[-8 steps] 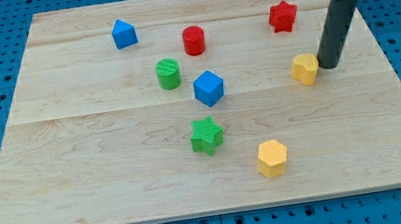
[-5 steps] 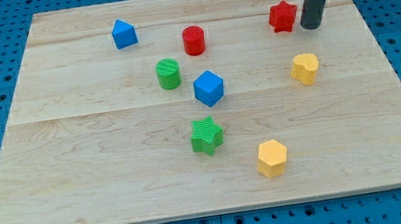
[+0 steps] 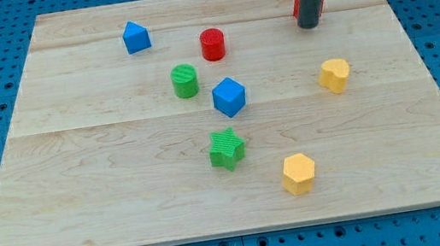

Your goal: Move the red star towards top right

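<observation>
The red star [image 3: 320, 6] lies near the view's top right of the wooden board [image 3: 106, 173], mostly hidden behind my dark rod. Only red slivers show on either side of the rod. My tip [image 3: 307, 26] rests on the board at the star's lower left edge, apparently touching it. The red cylinder [image 3: 211, 44] stands well to the left of the tip.
A blue block [image 3: 135, 36] at top left, a green cylinder [image 3: 185, 80], a blue cube [image 3: 228, 97], a green star [image 3: 226, 149], a yellow block [image 3: 335, 74] below the tip, and a yellow hexagon [image 3: 299, 172] near the bottom.
My tip moved up from beside the yellow block, past the red star's right side, then left in front of the star. The star shifted slightly up.
</observation>
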You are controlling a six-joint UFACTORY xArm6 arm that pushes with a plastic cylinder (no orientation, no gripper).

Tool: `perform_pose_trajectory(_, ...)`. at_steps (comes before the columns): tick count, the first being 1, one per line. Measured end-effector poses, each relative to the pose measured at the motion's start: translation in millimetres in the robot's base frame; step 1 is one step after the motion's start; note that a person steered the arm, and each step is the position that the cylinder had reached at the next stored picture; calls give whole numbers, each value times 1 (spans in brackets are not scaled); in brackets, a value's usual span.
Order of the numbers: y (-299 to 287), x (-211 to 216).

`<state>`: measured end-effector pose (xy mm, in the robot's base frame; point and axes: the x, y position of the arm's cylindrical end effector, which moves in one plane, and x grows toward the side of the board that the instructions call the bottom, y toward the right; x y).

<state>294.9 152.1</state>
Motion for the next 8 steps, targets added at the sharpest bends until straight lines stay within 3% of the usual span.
perform_pose_trajectory(1, 17, -11)
perform_pose_trajectory(3, -37, -16)
perform_pose_trajectory(4, -33, -23)
perform_pose_trajectory(6, 61, -42)
perform_pose_trajectory(8, 93, -58)
